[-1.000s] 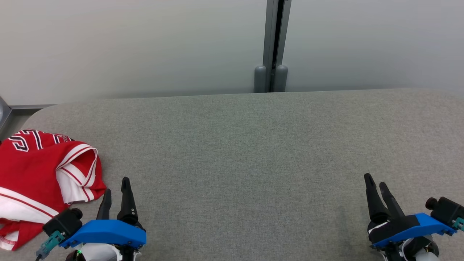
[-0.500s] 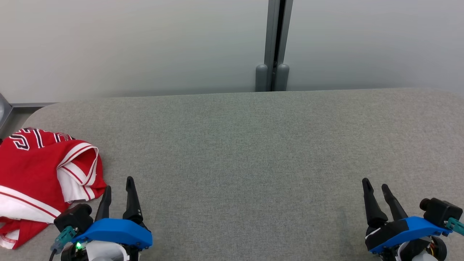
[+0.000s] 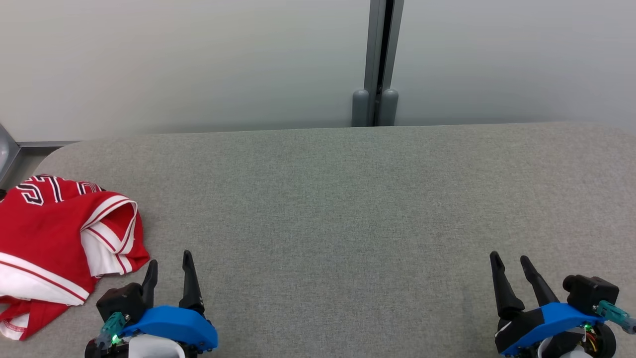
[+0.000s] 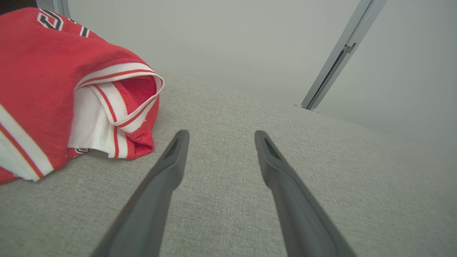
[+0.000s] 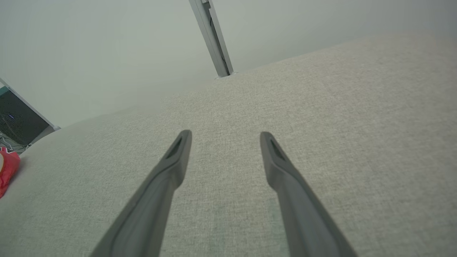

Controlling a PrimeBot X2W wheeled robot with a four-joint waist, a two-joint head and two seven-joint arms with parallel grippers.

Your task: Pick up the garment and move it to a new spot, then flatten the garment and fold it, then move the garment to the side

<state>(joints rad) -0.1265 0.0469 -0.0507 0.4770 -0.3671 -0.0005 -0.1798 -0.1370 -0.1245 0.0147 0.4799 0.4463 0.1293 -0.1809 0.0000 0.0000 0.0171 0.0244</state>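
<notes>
Garment (image 3: 54,233) lies crumpled at the tabletop's (image 3: 348,199) near-left edge, just left of my left end effector (image 3: 170,258). It and the right end effector (image 3: 508,256) are released, empty. If I pinch only one loose layer, the garment may slide off the edge.

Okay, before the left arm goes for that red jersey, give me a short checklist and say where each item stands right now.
1. The left gripper is open with nothing between its fingers: ok.
2. The right gripper is open and holds nothing: ok.
3. The garment is close to the left gripper, lying just to its left and not touching it: ok.
4. The garment lies flat: not ok, it is bunched, with a striped hem turned over.
5. The whole garment rests on the table: cannot tell, it runs past the head view's left edge.
6. There is bare table for a new spot, ahead and between the grippers: ok.
</notes>
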